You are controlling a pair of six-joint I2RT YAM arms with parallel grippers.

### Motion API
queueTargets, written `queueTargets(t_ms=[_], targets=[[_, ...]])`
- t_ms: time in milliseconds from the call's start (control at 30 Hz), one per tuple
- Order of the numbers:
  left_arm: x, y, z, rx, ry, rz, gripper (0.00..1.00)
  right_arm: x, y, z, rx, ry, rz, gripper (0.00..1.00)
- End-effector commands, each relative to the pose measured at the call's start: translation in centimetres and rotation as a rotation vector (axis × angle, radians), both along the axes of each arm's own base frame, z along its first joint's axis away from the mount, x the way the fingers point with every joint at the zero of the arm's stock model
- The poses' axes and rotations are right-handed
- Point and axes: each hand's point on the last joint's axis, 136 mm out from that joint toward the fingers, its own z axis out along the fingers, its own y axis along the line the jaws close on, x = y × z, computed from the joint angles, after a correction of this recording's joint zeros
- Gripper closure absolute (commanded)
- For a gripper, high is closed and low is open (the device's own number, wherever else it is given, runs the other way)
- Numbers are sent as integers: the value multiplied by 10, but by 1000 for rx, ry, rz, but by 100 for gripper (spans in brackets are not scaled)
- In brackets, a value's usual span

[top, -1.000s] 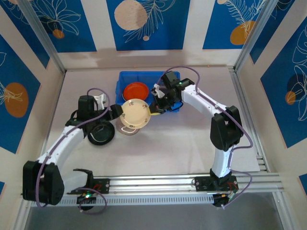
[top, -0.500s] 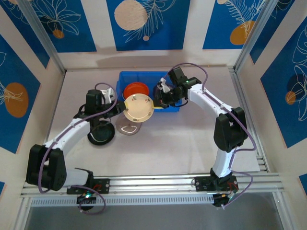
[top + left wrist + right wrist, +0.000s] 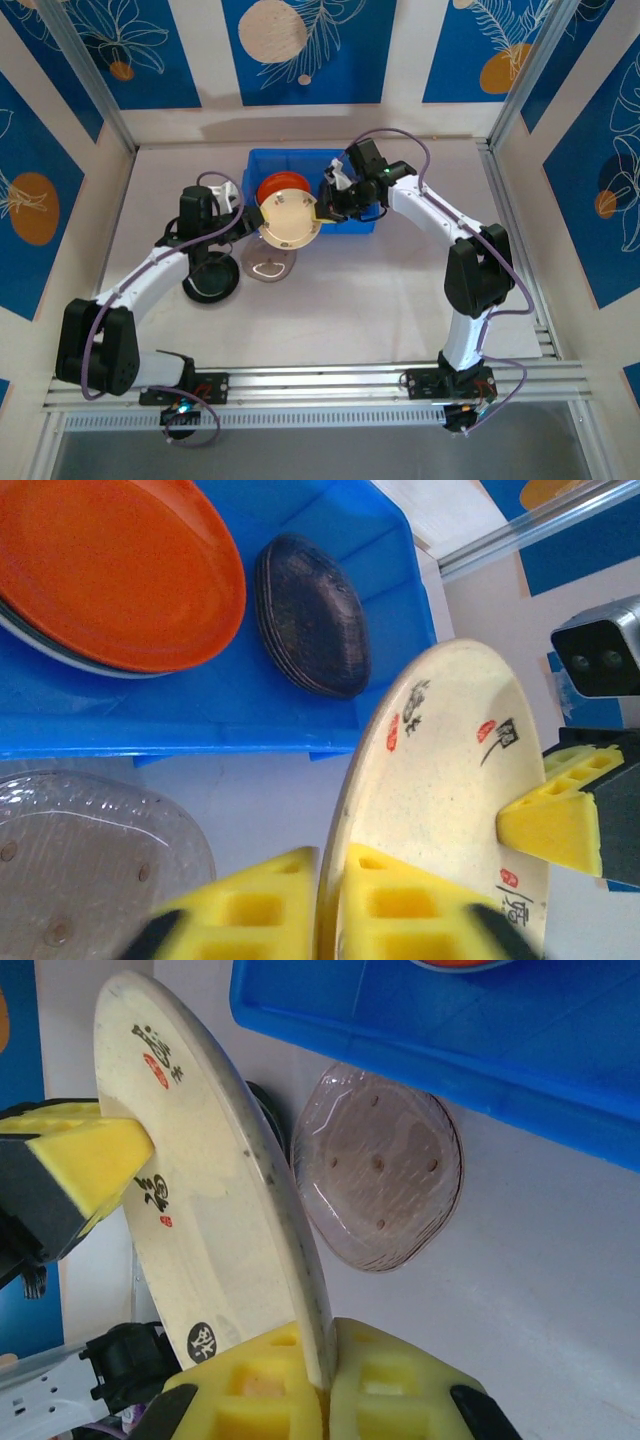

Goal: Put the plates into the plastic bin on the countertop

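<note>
- Reaching inward from either side, both arms meet over the bin's (image 3: pixel 258 158) near wall.
- Right gripper (image 3: pixel 322 212) clenches the plate (image 3: pixel 290 222), held on edge.
- Left gripper (image 3: pixel 251 222) pinches the opposite rim, seemingly tight.

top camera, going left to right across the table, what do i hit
black plate → left pincer → cream plate → right pincer
</note>
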Motion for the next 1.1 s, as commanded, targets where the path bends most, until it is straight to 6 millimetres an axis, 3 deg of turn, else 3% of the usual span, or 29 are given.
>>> queueTargets(t_ms=[0, 33, 100, 333, 433, 733, 1067], targets=[[-5, 11, 3, 82, -26, 36, 29, 31, -4, 17, 9, -90, -52, 100], [-4, 16, 3, 104, -32, 55, 17, 41, -5, 16, 8, -93, -73, 100], [-4, 21, 6, 128, -53, 67, 5, 59, -5, 16, 14, -107, -106, 100], [-2, 32, 18, 128, -86, 89, 3, 121, 6, 11, -9, -130, -150, 100], [-4, 38, 20, 120, -93, 102, 3, 139, 12, 6, -8, -123, -154, 100], [-9, 54, 16, 119, -87, 149, 4, 162, 24, -28, -37, -67, -168, 100], [-12, 56, 9, 116, -73, 154, 4, 165, 33, -65, -66, -18, -171, 100]])
